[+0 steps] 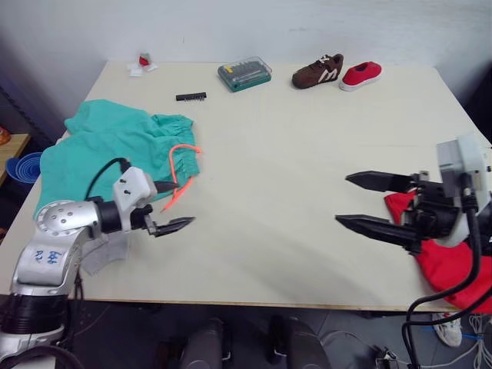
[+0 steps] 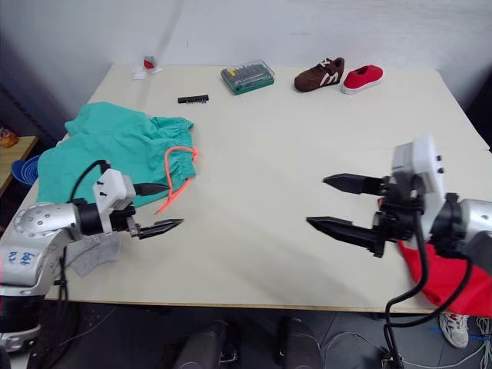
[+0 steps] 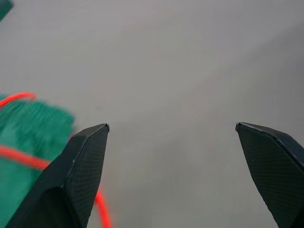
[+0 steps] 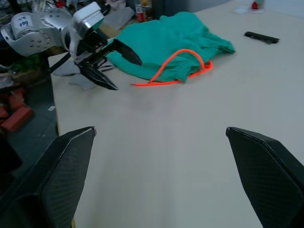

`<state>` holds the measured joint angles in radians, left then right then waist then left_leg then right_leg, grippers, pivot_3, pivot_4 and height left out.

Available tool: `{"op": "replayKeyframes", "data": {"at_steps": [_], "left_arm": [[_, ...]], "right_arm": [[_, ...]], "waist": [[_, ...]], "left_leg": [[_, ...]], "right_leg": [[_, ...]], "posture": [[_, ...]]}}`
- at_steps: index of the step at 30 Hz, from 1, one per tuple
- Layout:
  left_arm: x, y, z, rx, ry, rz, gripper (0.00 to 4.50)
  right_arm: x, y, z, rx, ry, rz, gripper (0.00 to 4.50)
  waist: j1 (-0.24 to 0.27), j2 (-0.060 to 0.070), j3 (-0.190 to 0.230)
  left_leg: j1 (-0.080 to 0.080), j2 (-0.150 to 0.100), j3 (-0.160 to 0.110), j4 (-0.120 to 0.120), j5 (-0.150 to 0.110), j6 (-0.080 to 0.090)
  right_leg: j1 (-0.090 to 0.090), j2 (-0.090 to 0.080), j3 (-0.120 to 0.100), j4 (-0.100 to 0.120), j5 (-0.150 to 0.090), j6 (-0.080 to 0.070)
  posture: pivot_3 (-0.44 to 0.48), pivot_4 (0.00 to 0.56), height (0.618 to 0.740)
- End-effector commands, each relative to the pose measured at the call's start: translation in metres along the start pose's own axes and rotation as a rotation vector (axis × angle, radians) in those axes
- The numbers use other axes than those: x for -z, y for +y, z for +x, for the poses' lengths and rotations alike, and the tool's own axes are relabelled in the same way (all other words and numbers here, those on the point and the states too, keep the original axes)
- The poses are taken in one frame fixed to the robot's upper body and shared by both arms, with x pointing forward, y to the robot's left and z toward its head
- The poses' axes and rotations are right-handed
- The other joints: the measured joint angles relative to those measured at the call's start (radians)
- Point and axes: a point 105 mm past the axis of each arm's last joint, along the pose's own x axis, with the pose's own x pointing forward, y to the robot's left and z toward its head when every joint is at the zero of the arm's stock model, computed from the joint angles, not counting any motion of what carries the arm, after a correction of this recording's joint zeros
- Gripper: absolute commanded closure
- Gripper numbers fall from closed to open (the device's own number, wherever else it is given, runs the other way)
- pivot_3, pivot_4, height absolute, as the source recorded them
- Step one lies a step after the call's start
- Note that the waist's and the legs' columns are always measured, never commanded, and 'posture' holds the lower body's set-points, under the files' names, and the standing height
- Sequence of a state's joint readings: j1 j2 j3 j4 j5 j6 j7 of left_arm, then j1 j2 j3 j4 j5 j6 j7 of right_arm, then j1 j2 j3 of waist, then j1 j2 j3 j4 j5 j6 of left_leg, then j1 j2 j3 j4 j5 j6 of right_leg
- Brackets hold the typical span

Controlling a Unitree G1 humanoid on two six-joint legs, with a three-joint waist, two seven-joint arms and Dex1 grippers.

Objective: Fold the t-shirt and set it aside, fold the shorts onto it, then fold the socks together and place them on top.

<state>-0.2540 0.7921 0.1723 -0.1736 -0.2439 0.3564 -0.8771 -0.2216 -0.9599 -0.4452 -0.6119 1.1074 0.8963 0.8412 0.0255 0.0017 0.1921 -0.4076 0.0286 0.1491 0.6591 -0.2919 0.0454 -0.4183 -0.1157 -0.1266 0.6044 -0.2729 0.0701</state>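
Observation:
The teal shorts (image 1: 108, 146) lie crumpled at the table's left, their orange drawstring (image 1: 183, 165) trailing toward the middle. My left gripper (image 1: 183, 206) hovers open just past the drawstring's end, holding nothing. A grey sock (image 1: 104, 252) lies at the front left edge, mostly hidden under my left arm. The red t-shirt (image 1: 446, 265) is bunched at the front right edge, partly behind my right gripper (image 1: 343, 198). That gripper is wide open over bare table and points left. The right wrist view shows the shorts (image 4: 175, 38) and my left gripper (image 4: 128, 76) across the table.
Along the table's back edge stand a green bit-set case (image 1: 244, 74), a brown shoe (image 1: 317, 71) and a small red shoe (image 1: 360, 74). A black bit strip (image 1: 191, 97) and a small red-and-white item (image 1: 144, 63) lie at the back left. Blue bowls (image 1: 23, 165) sit off the table's left.

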Motion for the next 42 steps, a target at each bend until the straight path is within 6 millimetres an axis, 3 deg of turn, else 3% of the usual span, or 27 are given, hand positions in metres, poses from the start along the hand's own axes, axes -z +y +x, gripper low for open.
{"op": "replayKeyframes", "data": {"at_steps": [1,5,7,12,18,21,29,34,42], "left_arm": [[0.001,0.028,-0.006,-0.188,0.048,0.08,0.0],[-0.004,0.05,0.023,-0.264,0.047,0.07,0.0],[0.004,0.057,0.037,-0.268,0.083,0.062,0.0],[0.012,0.065,0.064,-0.237,0.112,0.08,0.0],[0.018,0.068,0.083,-0.195,0.143,0.097,0.0],[0.017,0.066,0.087,-0.17,0.134,0.114,0.59],[0.017,0.062,0.092,-0.117,0.117,0.104,3.0],[-0.013,0.05,0.105,-0.004,0.018,0.112,4.46],[-0.075,-0.033,0.132,0.453,-0.13,0.23,4.46]], "right_arm": [[-0.003,0.004,0.008,-0.013,-0.018,-0.054,0.03],[0.002,0.0,0.013,0.012,-0.027,-0.069,0.03],[0.004,-0.002,0.017,0.029,-0.024,-0.087,0.03],[0.005,-0.005,0.021,0.076,-0.038,-0.103,0.03],[0.01,-0.008,0.02,0.134,-0.033,-0.106,0.03],[0.012,-0.006,0.02,0.148,-0.032,-0.1,0.0],[0.015,-0.003,0.016,0.199,-0.017,-0.099,0.0],[0.014,-0.002,0.01,0.238,-0.015,-0.099,0.0],[0.021,0.007,0.005,0.258,0.027,-0.08,0.0]], "waist": [[0.001,0.0,0.0],[0.006,-0.002,0.0],[0.001,-0.002,0.0],[-0.008,-0.003,0.0],[-0.003,-0.008,0.002],[-0.003,-0.009,0.002],[-0.002,-0.009,0.002],[0.002,-0.01,0.002],[-0.001,-0.011,0.002]], "left_leg": [[0.0,0.0,0.0,0.0,-0.001,0.002],[0.001,0.0,0.0,0.0,-0.002,0.005],[0.0,0.0,0.0,0.0,-0.002,0.005],[0.0,0.001,0.005,0.0,0.003,0.005],[-0.001,0.001,0.007,0.002,0.003,0.006],[-0.001,0.001,0.008,0.004,0.002,0.007],[-0.001,0.001,0.008,0.005,0.003,0.007],[-0.001,0.001,0.008,0.005,0.003,0.008],[-0.003,0.0,0.009,0.007,0.002,0.009]], "right_leg": [[0.0,0.0,0.0,0.0,0.0,0.0],[0.001,-0.001,0.0,0.0,0.001,0.001],[0.001,-0.001,0.0,0.0,0.001,0.001],[-0.001,0.001,0.0,0.003,0.001,0.001],[-0.003,0.002,0.001,0.005,0.001,0.001],[-0.003,0.001,0.002,0.006,0.002,0.002],[-0.004,0.001,0.003,0.008,0.002,0.002],[-0.004,0.001,0.003,0.008,0.002,0.002],[-0.004,0.001,0.003,0.008,0.002,0.002]], "posture": [[0.0,0.15,0.74],[0.0,0.15,0.74],[0.0,0.15,0.74],[0.0,0.15,0.74],[0.0,0.15,0.74],[0.0,0.15,0.74],[0.0,0.15,0.74],[0.0,0.15,0.74],[0.0,0.15,0.74]]}}
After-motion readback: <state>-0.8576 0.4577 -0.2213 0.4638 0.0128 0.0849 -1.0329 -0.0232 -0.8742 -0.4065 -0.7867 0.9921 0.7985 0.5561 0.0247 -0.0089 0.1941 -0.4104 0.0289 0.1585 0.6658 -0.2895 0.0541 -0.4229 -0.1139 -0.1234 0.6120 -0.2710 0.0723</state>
